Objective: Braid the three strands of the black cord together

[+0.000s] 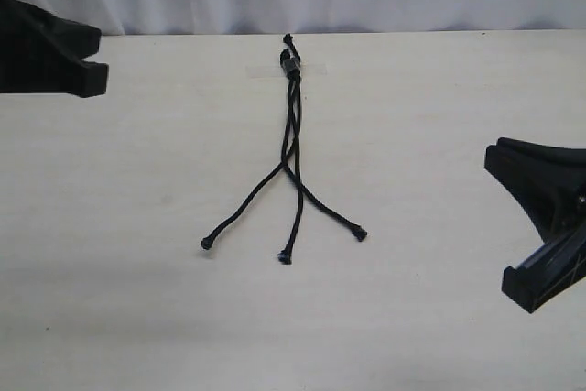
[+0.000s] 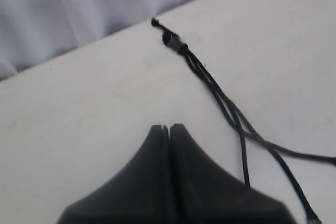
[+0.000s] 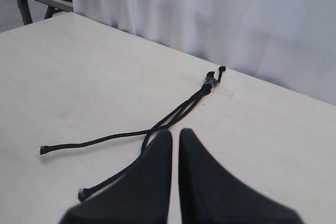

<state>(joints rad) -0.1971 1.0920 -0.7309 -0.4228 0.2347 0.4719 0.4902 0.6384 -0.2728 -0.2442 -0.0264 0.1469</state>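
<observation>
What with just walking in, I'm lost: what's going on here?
Nothing is being handled yet. The black cord lies on the table, its bound end taped down near the edge, and the three strands fan out loose, barely crossing, not braided. The left end effector and right end effector sit off to either side, closed or nearly so, empty.

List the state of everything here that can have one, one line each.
Cord, lying flat, taped down at its bound end, held by neither gripper.
Three strands, close together near the bound end, crossing midway, tips spread apart.
Tape, stuck flat across the cord.
Left gripper, shut, empty, away from the cord.
Right gripper, almost shut with a thin gap, empty.
</observation>
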